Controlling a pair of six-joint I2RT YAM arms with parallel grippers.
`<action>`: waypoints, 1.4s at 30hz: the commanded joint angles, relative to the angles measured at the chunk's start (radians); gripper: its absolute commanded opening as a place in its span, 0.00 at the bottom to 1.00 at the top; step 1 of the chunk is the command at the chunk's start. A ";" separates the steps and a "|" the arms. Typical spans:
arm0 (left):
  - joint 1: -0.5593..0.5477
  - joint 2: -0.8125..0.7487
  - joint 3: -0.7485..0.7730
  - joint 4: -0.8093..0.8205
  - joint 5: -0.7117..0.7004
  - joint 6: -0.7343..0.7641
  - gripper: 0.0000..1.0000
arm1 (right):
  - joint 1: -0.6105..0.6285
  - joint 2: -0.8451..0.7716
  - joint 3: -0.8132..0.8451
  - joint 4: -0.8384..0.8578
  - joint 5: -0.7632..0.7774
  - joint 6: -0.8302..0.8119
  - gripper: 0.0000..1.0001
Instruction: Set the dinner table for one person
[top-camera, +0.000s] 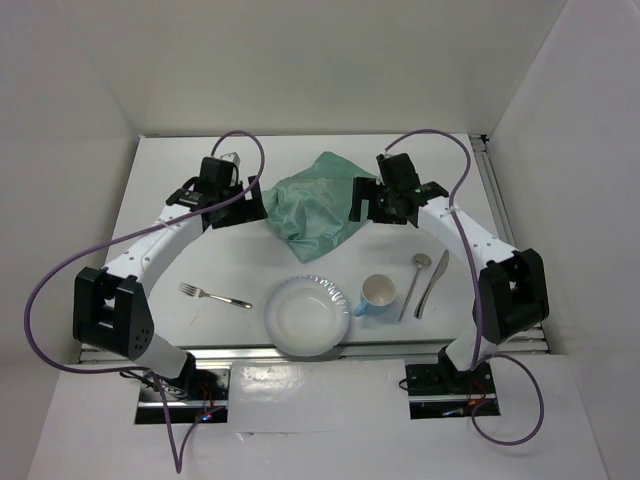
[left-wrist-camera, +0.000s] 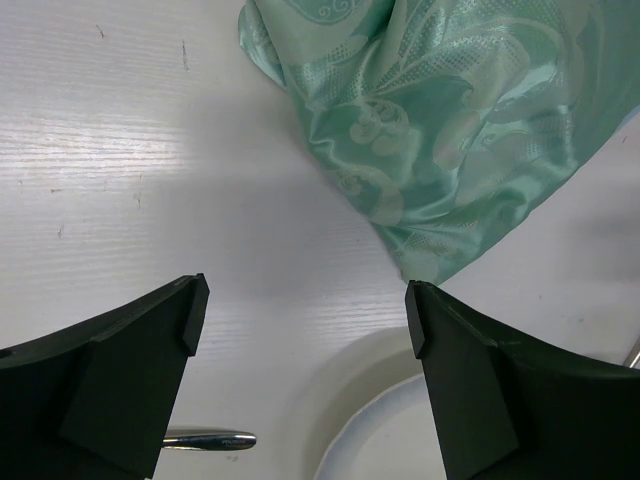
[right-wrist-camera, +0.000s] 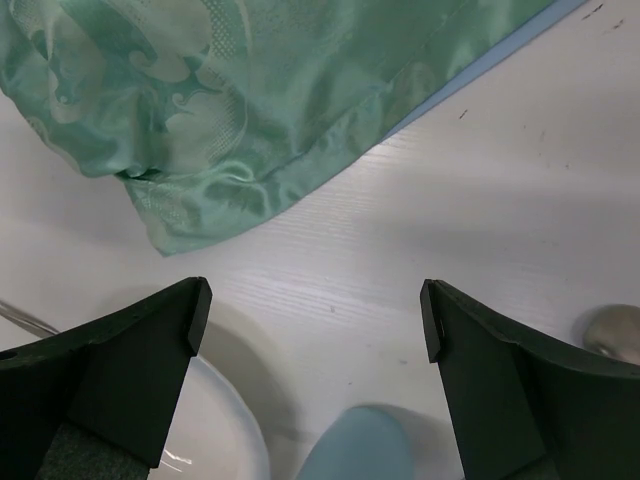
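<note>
The white dinner table (top-camera: 180, 240) holds a crumpled shiny green cloth mat (top-camera: 315, 205) at its middle back. Nearer the front lie a fork (top-camera: 215, 296), a white plate (top-camera: 307, 315), a light blue cup (top-camera: 377, 295), a spoon (top-camera: 415, 278) and a knife (top-camera: 434, 283). My left gripper (top-camera: 250, 208) hovers open and empty at the cloth's left edge. In the left wrist view its gripper (left-wrist-camera: 300, 310) frames bare table, with the cloth (left-wrist-camera: 450, 130) up right. My right gripper (top-camera: 362, 205) hovers open and empty at the cloth's right edge, with the cloth (right-wrist-camera: 200, 100) at the top of the right wrist view.
White walls enclose the table on three sides. A metal rail (top-camera: 495, 195) runs along the right edge. The left wrist view shows the plate rim (left-wrist-camera: 400, 440) and fork handle (left-wrist-camera: 205, 439). The right wrist view shows the plate (right-wrist-camera: 215, 430), cup (right-wrist-camera: 360, 450) and spoon bowl (right-wrist-camera: 615, 332).
</note>
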 joint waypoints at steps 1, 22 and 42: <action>-0.005 0.001 0.036 0.000 0.006 0.015 1.00 | 0.028 0.003 0.016 0.046 0.024 -0.007 1.00; 0.087 0.079 0.037 0.000 0.091 -0.075 0.96 | 0.486 0.056 0.005 0.322 0.322 -0.145 1.00; 0.110 0.453 0.336 0.032 0.173 -0.125 0.91 | 0.495 0.448 0.211 0.281 0.404 -0.116 0.83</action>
